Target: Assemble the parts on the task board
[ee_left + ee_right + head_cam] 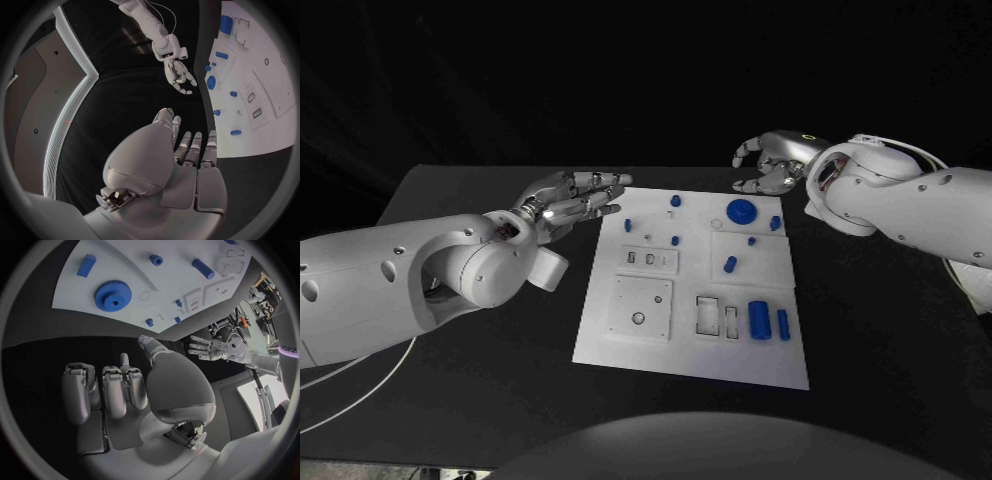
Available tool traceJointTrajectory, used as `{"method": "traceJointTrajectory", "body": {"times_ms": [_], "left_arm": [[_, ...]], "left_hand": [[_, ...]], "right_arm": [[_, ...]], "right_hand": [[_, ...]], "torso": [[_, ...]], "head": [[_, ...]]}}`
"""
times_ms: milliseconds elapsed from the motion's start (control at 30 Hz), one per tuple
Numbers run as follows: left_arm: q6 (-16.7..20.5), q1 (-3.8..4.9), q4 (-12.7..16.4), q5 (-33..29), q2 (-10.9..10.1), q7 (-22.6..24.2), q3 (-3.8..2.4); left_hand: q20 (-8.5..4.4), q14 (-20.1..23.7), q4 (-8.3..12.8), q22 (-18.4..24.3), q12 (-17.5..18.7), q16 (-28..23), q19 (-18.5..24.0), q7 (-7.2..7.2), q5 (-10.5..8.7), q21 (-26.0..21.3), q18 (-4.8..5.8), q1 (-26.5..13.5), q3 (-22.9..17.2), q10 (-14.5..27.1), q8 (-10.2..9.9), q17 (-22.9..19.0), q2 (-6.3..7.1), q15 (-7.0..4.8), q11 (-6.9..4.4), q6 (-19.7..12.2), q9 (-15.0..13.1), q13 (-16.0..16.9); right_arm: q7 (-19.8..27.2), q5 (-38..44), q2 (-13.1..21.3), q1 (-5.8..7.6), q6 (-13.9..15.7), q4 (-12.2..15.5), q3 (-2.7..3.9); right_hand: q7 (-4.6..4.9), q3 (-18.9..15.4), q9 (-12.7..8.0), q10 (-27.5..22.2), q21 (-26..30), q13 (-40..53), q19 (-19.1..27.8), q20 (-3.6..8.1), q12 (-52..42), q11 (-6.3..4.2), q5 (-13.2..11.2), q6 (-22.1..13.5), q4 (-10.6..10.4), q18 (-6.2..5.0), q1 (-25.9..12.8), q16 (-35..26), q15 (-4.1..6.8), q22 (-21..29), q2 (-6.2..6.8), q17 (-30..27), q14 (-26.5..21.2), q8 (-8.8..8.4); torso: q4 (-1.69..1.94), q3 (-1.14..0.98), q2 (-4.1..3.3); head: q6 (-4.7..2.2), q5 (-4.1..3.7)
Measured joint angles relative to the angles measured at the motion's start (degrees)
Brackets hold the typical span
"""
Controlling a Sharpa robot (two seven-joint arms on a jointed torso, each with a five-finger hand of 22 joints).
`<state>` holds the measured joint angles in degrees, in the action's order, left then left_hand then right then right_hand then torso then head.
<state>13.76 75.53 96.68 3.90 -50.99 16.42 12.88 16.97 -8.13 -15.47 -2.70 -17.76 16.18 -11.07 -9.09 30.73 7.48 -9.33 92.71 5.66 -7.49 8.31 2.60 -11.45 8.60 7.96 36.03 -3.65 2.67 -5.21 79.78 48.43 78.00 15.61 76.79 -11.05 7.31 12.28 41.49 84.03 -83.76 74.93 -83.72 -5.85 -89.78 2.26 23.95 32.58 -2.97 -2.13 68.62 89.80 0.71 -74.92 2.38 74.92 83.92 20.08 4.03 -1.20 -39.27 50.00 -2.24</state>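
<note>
Task board (692,340) on the black table (473,400), both hands raised off it and holding nothing.

The board's long axis runs from the robot's near edge to the far edge. A blue gear (741,210) lies flat near the far right corner; two blue cylinders (759,320) lie at the near right, long axes parallel to the board's long edges. The left hand (574,195) hovers beside the far left corner, fingers extended and apart. The right hand (773,160) hangs beyond the far edge, fingers loosely curled, empty. Bare table surrounds the board.
</note>
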Motion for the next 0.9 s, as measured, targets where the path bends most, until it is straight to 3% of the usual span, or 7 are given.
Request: {"method": "traceJointTrajectory", "body": {"times_ms": [267,400,900], "left_arm": [[-0.1,-0.11,-0.1,0.1,0.1,0.0,0.0],[-0.1,-0.13,-0.2,0.2,0.1,0.0,0.0],[-0.4,-0.19,-0.3,0.3,0.1,0.1,0.0]], "left_hand": [[0.0,0.0,0.0,0.0,0.0,0.0,0.0,0.0,0.0,0.0,0.0,0.0,0.0,0.0,0.0,0.0,0.0,0.0,0.0,0.0,0.0,0.0],[-0.2,0.0,0.2,0.0,0.0,0.0,-0.2,0.0,0.0,0.0,0.85,0.0,-0.2,0.1,0.0,0.0,0.0,0.0,0.14,0.0,0.0,0.0],[-0.21,0.0,0.2,0.0,0.0,0.0,-0.2,0.0,0.0,0.0,0.88,0.2,-0.2,0.2,0.0,0.0,-0.24,0.0,0.21,0.0,0.0,0.0]], "right_arm": [[-2.0,0.5,-0.1,-1.94,-2.0,-0.7,-0.06],[-2.7,1.1,-0.1,-2.25,-2.5,-0.9,-0.06],[-4.3,7.6,0.0,-2.88,-3.4,-0.9,-0.04]], "right_hand": [[0.36,0.2,0.2,0.0,0.9,0.0,0.0,0.0,0.0,0.37,0.8,-0.8,0.5,0.0,0.6,0.0,-0.2,0.0,0.5,0.0,0.2,0.53],[0.57,0.2,0.2,0.0,1.2,0.0,0.0,0.0,0.0,0.37,1.2,-1.0,0.5,0.0,0.6,0.0,-0.31,0.0,0.5,0.0,0.1,0.53],[0.85,0.2,-0.5,-0.1,1.4,0.0,0.2,-0.21,0.0,0.73,2.8,-2.1,0.5,0.0,0.2,0.0,-0.6,0.0,0.88,0.0,0.2,0.75]], "torso": [[0.03,0.07,0.03],[0.03,0.08,0.04],[0.01,0.1,0.01]], "head": [[0.0,0.02],[0.0,0.04],[0.0,0.05]]}}
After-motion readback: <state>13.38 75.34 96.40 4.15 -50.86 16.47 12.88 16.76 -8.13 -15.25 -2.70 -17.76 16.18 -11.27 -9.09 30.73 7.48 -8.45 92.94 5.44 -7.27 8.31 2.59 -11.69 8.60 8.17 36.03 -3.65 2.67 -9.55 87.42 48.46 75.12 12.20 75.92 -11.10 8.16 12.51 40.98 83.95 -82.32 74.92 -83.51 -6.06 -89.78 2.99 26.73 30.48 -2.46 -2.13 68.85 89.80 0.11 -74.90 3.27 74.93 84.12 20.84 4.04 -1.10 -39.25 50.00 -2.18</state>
